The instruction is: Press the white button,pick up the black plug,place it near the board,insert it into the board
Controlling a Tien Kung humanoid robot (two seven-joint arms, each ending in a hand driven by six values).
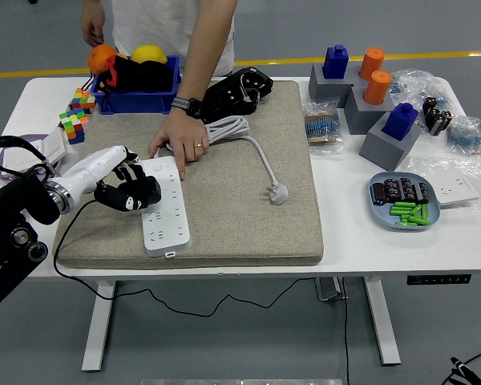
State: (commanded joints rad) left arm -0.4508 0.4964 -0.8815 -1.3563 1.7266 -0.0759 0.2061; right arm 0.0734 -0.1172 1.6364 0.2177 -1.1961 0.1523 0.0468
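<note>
A white power strip [163,204] lies on the grey felt mat [224,233], long side running front to back. Its white cable [252,144] curls behind it and ends in a white plug [278,192] lying on the mat to the right. My left hand [132,191] hovers at the strip's left edge with the fingers curled and holds the black plug. A person's hand [179,143] rests on the strip's far end. I see the black plug's cable running off the table. My right hand's fingers just show at the bottom right corner.
A blue bin [136,100] with an orange and a yellow fruit, puzzle cubes [74,120] and a black device [236,92] stand at the back left. Grey blocks [369,104] with blue and orange pegs, bags and a blue plate [406,216] of batteries lie right.
</note>
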